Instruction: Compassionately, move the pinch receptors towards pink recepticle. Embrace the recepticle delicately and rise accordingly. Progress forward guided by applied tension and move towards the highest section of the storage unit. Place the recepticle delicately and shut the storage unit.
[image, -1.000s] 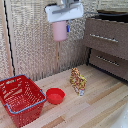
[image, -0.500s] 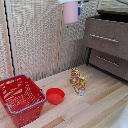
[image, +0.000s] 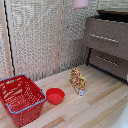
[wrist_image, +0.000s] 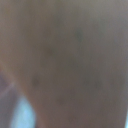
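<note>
Your floor clutter sits low: the red wire basket (image: 20, 98) at the exterior view's left, the red bowl (image: 55, 95) just beside it, and a small yellow-patterned packet (image: 77, 81) standing near the middle. The air above them is open all the way up to the pink cup (image: 80, 4) at the top edge. The dresser (image: 107, 42) blocks the exterior view's right. The wrist view is just a brown blur, so you can't judge clearance from it.

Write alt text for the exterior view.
A pink cup hangs at the top edge, near a dark dresser on the exterior view's right. Below, a wooden floor holds a red basket, red bowl and patterned packet.
</note>
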